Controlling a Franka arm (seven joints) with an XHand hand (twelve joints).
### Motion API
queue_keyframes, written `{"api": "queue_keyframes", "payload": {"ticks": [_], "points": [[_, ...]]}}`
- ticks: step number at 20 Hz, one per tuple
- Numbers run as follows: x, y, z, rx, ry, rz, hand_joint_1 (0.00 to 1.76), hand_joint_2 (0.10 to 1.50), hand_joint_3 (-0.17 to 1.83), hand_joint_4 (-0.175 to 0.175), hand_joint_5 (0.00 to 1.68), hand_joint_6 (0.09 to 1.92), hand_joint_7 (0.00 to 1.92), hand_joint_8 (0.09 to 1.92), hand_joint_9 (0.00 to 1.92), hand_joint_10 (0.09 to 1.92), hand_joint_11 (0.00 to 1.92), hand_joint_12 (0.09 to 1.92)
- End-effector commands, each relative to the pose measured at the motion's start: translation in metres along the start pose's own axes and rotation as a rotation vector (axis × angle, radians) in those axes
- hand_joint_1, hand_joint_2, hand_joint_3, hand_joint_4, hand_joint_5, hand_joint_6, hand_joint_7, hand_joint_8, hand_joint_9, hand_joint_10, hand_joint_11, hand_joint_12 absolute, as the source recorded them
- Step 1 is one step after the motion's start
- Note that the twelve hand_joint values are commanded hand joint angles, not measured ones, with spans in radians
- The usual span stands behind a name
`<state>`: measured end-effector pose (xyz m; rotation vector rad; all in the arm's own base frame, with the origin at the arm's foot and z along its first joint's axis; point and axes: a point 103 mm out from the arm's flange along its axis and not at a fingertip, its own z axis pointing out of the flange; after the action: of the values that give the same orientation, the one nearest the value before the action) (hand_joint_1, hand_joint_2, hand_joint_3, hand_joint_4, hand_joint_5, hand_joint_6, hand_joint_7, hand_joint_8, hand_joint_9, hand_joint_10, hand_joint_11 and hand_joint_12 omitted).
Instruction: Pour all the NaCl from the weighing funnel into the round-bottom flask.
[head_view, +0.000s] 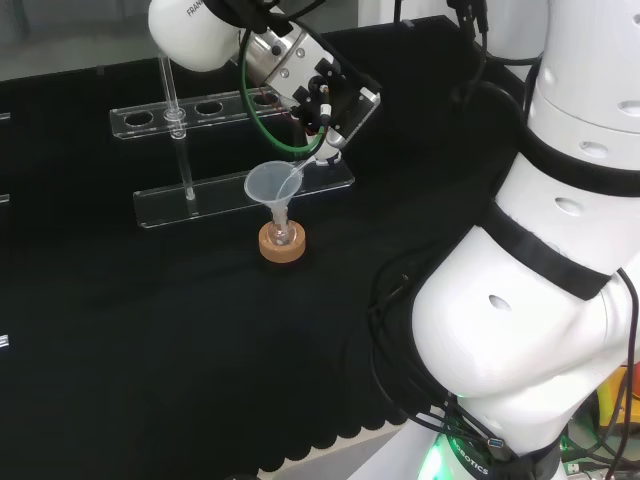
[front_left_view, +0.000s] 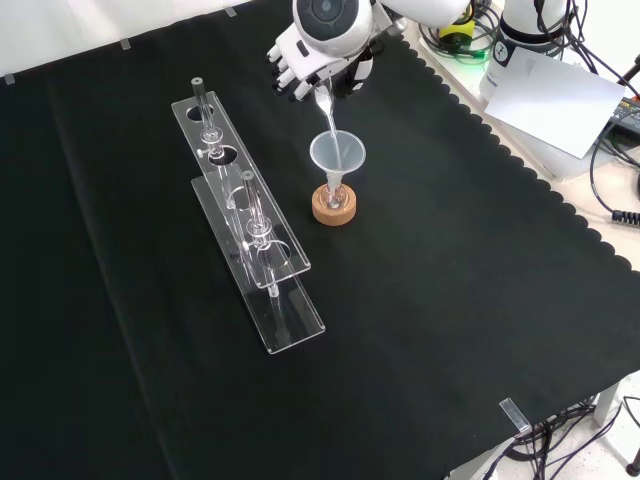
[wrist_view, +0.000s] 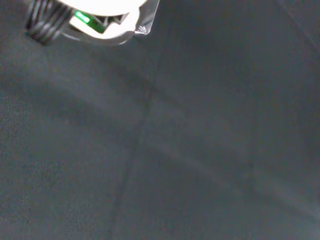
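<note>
A small clear round-bottom flask (head_view: 283, 234) sits in a cork ring (head_view: 282, 246) on the black cloth, with a clear plastic funnel (head_view: 272, 185) standing in its neck. The hand (head_view: 322, 98) hangs just above and to the right of it in the head view, fingers curled on a slim clear weighing funnel (head_view: 303, 170). That funnel tilts down with its tip over the plastic funnel's mouth. In the front view the hand (front_left_view: 300, 66) comes in from the top, and the weighing funnel (front_left_view: 325, 108) points into the plastic funnel (front_left_view: 337, 155) above the cork ring (front_left_view: 334, 208). The NaCl is too small to make out.
Clear acrylic tube racks (front_left_view: 262, 252) (front_left_view: 213, 125) stand left of the flask in the front view and behind it in the head view (head_view: 240, 190). The scalloped cloth edge (front_left_view: 520, 165) runs along the right in the front view. The wrist view has black cloth (wrist_view: 175, 150).
</note>
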<state>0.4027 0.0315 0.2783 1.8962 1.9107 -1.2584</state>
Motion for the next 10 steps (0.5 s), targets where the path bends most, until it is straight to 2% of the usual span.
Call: {"api": "queue_keyframes", "payload": {"ticks": [1, 10], "points": [[-0.0008, -0.0006, -0.0009, 0.0, -0.002, 0.003, 1.1, 0.72, 0.6, 0.175, 1.19, 0.79, 0.52, 0.63, 0.78, 0.48, 0.62, 1.24], [-0.0003, -0.0015, -0.002, 0.003, -0.019, 0.007, 1.1, 0.72, 0.6, 0.175, 1.19, 0.79, 0.52, 0.63, 0.78, 0.49, 0.62, 1.24]]}}
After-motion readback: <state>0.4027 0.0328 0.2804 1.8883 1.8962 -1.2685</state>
